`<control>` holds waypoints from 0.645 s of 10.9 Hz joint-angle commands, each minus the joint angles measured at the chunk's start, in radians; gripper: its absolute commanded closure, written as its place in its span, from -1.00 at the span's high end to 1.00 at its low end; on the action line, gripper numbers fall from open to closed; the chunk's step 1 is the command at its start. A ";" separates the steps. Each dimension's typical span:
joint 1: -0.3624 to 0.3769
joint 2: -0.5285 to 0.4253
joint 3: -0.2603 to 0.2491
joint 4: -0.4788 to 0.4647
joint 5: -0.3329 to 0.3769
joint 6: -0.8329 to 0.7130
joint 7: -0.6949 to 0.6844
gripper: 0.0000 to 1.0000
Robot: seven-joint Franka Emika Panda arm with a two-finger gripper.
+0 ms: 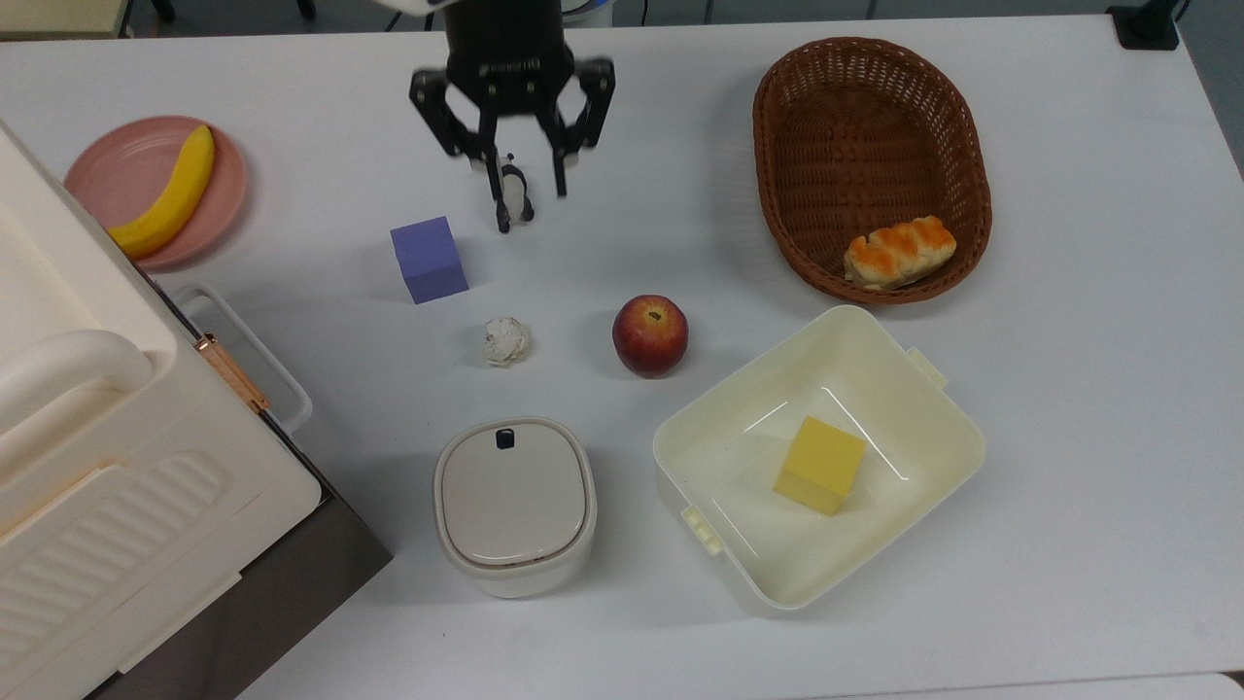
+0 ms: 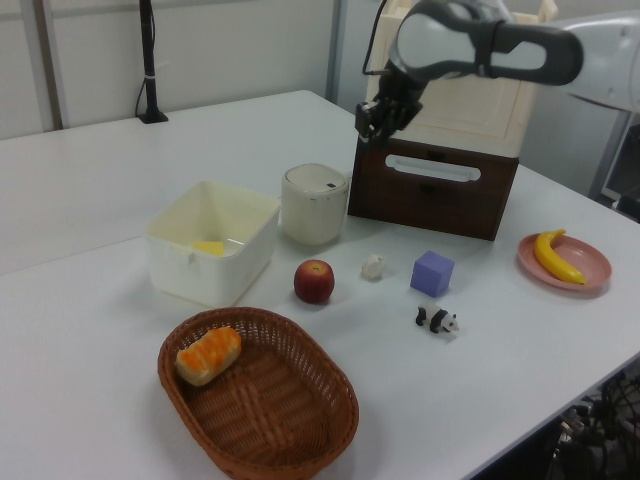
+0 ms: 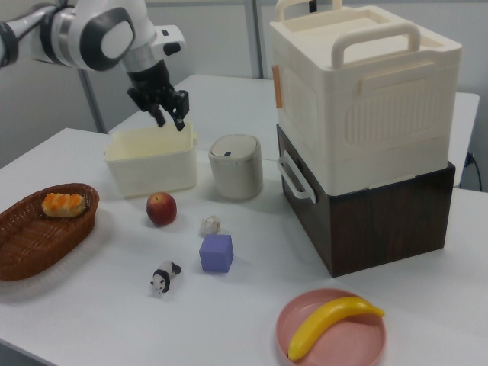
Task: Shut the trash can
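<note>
The trash can (image 1: pixel 513 506) is a small cream-white rounded bin standing on the white table, between the big cream appliance and the pale-yellow tub. Its greyish-beige lid (image 1: pixel 512 496) lies flat and level on the rim, with the black button (image 1: pixel 504 438) at its far edge. The same trash can (image 2: pixel 314 203) (image 3: pixel 235 166) shows with its lid down in the side views. My gripper (image 1: pixel 532 209) hangs high above the table, far from the bin toward the top view's top. It is open and holds nothing. It also appears raised in the left view (image 2: pixel 375 120) and the right view (image 3: pixel 171 118).
A red apple (image 1: pixel 650 334), a crumpled white ball (image 1: pixel 505 340), a purple cube (image 1: pixel 429 259) and a panda toy (image 1: pixel 515 185) lie beyond the bin. The tub (image 1: pixel 933 428) holds a yellow block. A wicker basket (image 1: pixel 777 146) holds bread. A banana lies on a pink plate (image 1: pixel 107 175). The cream appliance (image 1: pixel 97 486) stands at the top view's left.
</note>
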 commanded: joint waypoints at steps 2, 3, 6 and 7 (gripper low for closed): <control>0.006 -0.070 -0.015 -0.038 0.010 -0.243 -0.009 1.00; 0.003 -0.078 -0.022 -0.027 0.010 -0.313 -0.006 1.00; 0.000 -0.110 -0.041 -0.003 0.006 -0.409 0.140 1.00; 0.000 -0.112 -0.039 -0.003 -0.025 -0.414 0.240 1.00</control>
